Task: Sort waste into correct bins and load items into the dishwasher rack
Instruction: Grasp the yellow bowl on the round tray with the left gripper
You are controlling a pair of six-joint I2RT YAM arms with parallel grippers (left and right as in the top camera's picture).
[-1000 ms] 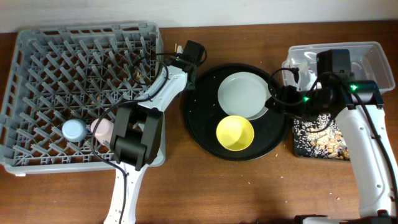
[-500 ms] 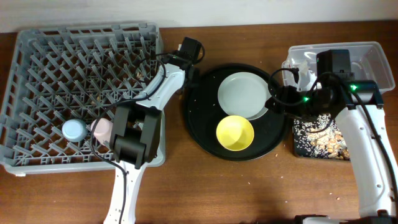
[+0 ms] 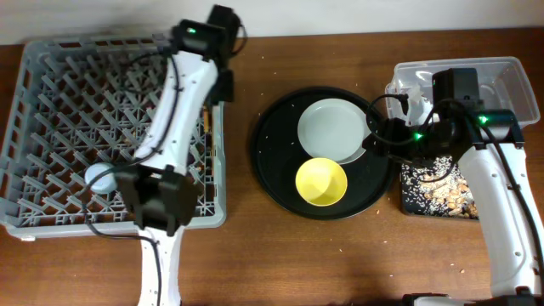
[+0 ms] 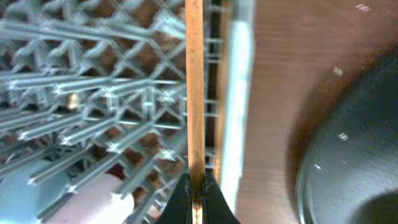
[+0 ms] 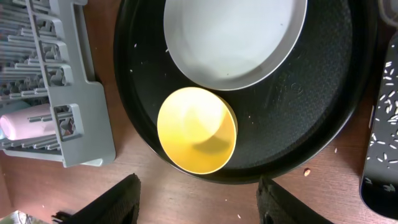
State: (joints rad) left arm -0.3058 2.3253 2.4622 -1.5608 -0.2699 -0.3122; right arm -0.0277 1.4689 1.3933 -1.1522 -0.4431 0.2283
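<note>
My left gripper [image 3: 221, 85] [image 4: 196, 202] is shut on a thin wooden chopstick [image 4: 194, 93]. It holds the chopstick over the right edge of the grey dishwasher rack [image 3: 51, 85]. The chopstick shows faintly in the overhead view [image 3: 207, 127]. The light-blue cup [image 3: 100, 177] sits in the rack. The pink cup [image 5: 25, 121] [image 4: 93, 199] lies beside it, hidden by my arm in the overhead view. My right gripper [image 3: 374, 136] [image 5: 208, 205] is open and empty above the plate [image 3: 333, 127] and the yellow bowl [image 3: 321, 181].
The plate and bowl lie in a large round black tray [image 3: 272, 161]. The clear tub [image 3: 510, 76] stands at the far right. In front of it is the shallow black tray [image 3: 438, 191], which holds food scraps. Crumbs dot the wooden table.
My left arm has closed on the chopstick at the rack's right edge and lifted it. My right arm has not moved.
</note>
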